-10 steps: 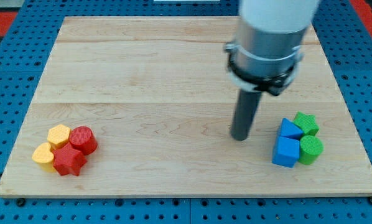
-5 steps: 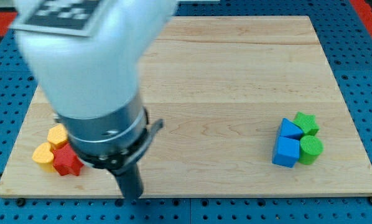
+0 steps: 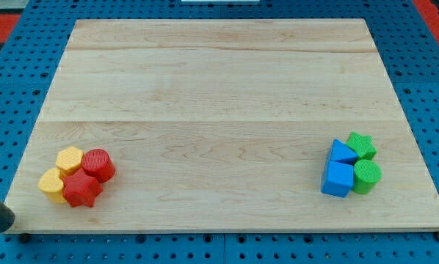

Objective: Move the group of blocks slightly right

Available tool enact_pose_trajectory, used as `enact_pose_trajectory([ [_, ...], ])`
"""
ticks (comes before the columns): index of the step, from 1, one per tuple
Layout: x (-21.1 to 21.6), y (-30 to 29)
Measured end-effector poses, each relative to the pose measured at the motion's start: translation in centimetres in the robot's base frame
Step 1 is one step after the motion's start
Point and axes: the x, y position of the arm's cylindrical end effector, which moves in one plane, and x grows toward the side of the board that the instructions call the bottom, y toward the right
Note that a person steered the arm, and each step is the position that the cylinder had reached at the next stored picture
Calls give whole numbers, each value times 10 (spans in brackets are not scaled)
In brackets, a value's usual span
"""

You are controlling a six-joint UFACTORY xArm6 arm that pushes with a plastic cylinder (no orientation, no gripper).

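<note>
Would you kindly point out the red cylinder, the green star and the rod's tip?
red cylinder (image 3: 98, 163), camera view, its ribbed top face.
green star (image 3: 361, 143), camera view, its top face.
my tip (image 3: 6, 218), camera view, the rod's dark end.

On our counter (image 3: 219, 88), one cluster of four blocks (image 3: 76, 177) lay at its bottom-left corner, another cluster (image 3: 350, 166) bottom-right.

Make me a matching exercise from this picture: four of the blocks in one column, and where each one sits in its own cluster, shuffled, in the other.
Blocks:
1. red cylinder
2. yellow heart
3. green star
4. blue cube

Places:
A. left cluster, at the view's left edge
B. right cluster, top right corner
C. left cluster, at the view's right edge
D. right cluster, bottom left corner

Pairs: 1-C, 2-A, 3-B, 4-D
</note>
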Motion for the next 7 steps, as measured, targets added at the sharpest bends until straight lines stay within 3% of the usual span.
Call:
enact_pose_trajectory([
  [3, -30, 8],
  [7, -31, 57],
])
